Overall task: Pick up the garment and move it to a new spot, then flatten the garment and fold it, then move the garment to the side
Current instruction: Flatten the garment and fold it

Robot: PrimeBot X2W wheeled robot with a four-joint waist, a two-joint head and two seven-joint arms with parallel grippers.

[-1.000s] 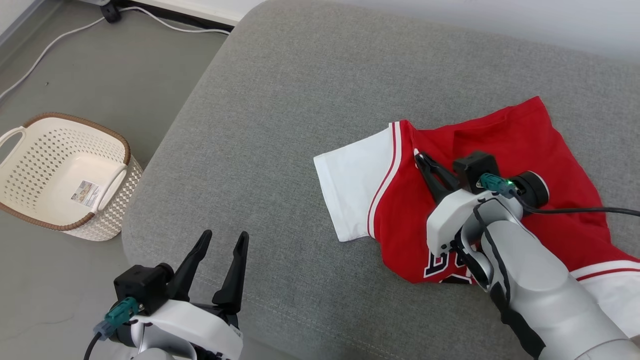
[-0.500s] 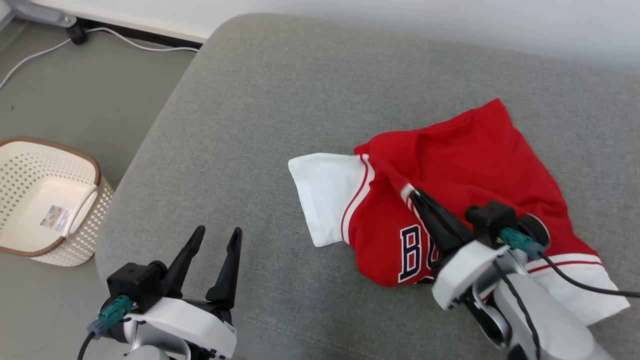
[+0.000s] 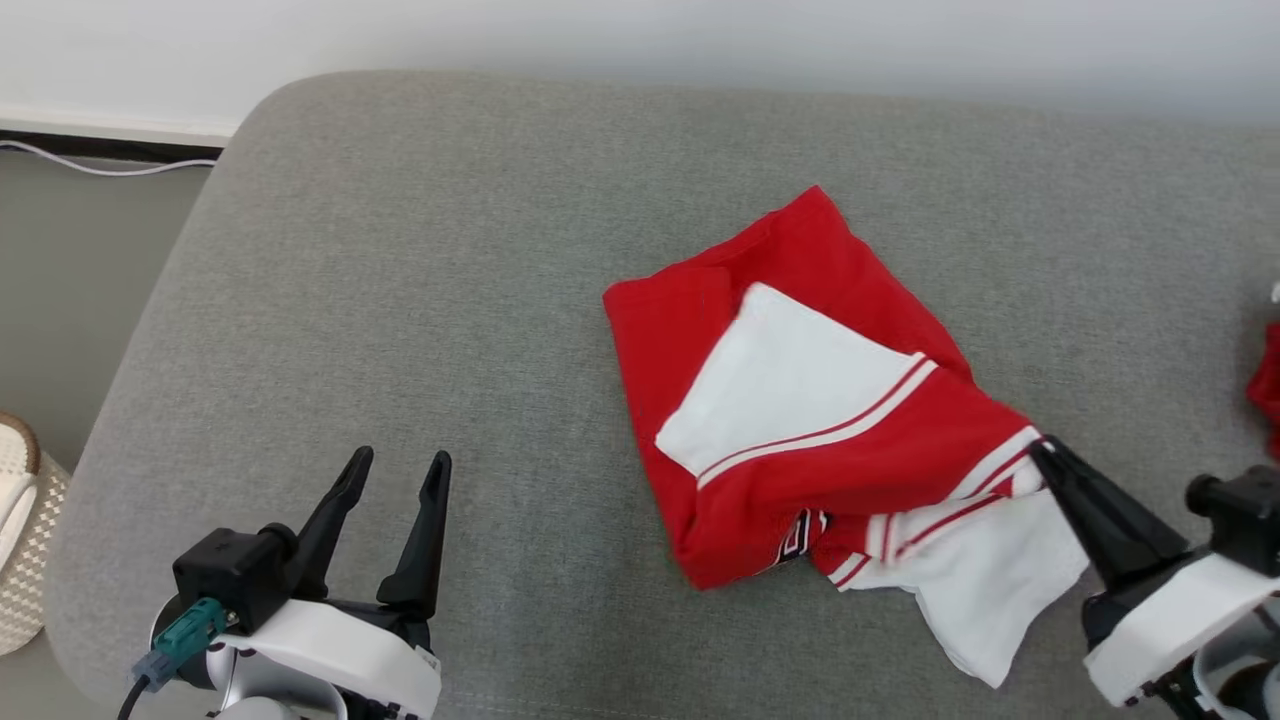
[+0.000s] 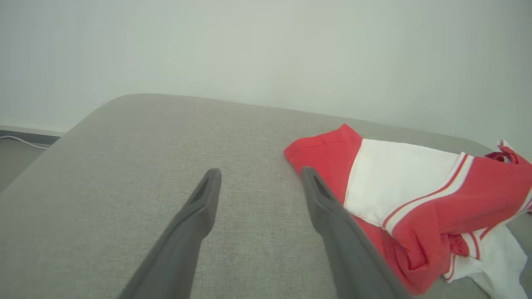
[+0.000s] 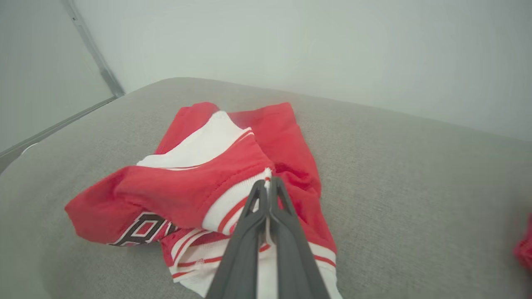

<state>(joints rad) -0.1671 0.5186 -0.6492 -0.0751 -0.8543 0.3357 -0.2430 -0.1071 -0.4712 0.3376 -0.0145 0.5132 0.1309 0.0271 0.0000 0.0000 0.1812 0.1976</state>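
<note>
**Red-and-white basketball jersey (image 3: 800, 400) bunched, flattening to come**

The jersey lies rumpled near the middle of the grey woven cushion (image 3: 400, 260), white sleeve flopped over. The right gripper (image 3: 1045, 458) is pinching its striped hem; the left gripper (image 3: 400, 460) hangs spread and empty. Looks like the move-and-flatten stage: next, that hem wants drawing out taut. Pale wall (image 3: 640, 40) behind, cream perforated basket (image 3: 35, 560) on the floor (image 3: 60, 300).

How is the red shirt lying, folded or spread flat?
Folded over, messily: the red shirt lies doubled on the grey sofa, a white sleeve flipped on top.
</note>
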